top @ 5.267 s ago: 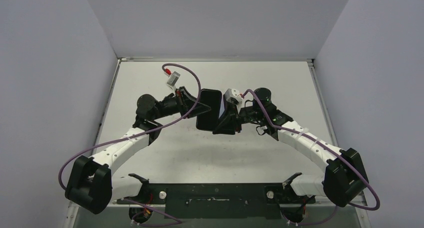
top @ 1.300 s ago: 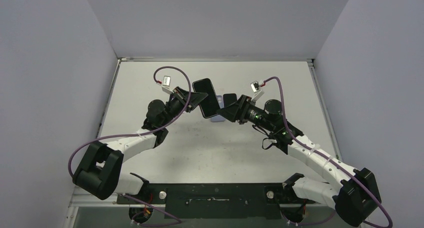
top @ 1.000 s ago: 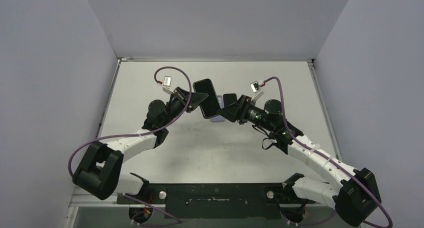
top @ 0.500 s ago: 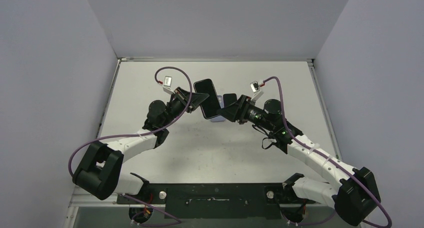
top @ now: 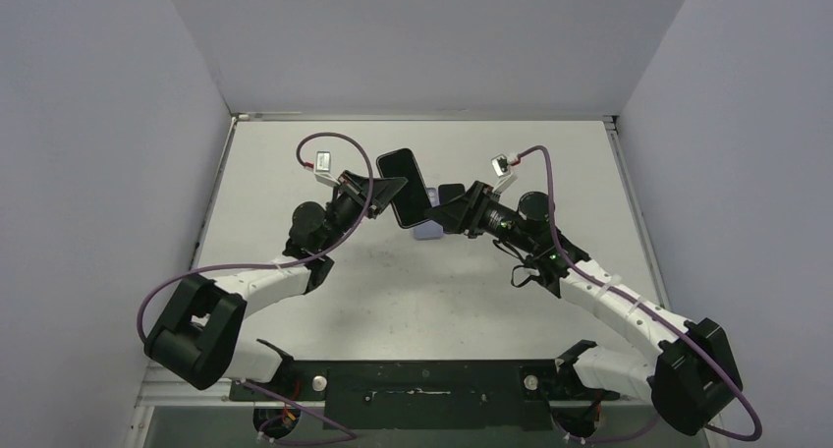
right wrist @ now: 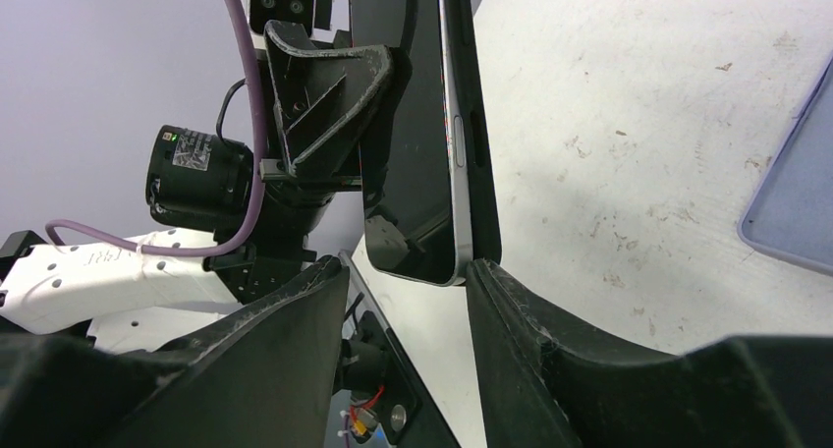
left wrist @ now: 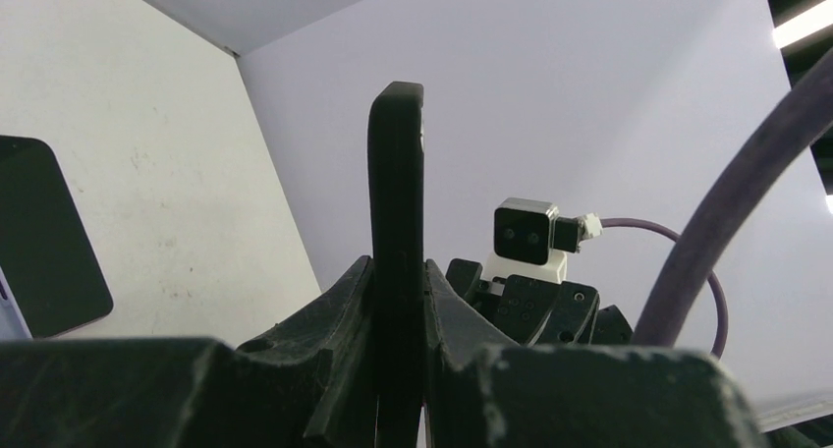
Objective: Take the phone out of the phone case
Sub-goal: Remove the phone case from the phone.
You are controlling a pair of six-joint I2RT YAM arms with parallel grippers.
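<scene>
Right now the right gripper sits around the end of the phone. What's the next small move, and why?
Probably close the right gripper on the end of the phone. Its jaws stand open on either side of that end, while the left gripper is shut on the phone, holding it above the table. A second grip seems needed before peeling.

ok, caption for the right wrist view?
Left gripper clamps the phone above the table; the right gripper's jaws straddle its near end.

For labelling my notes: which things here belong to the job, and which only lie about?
Job: phone, left hand gripping it, right hand open around its end.
Lying about: dark flat device, lavender flat piece.
</scene>
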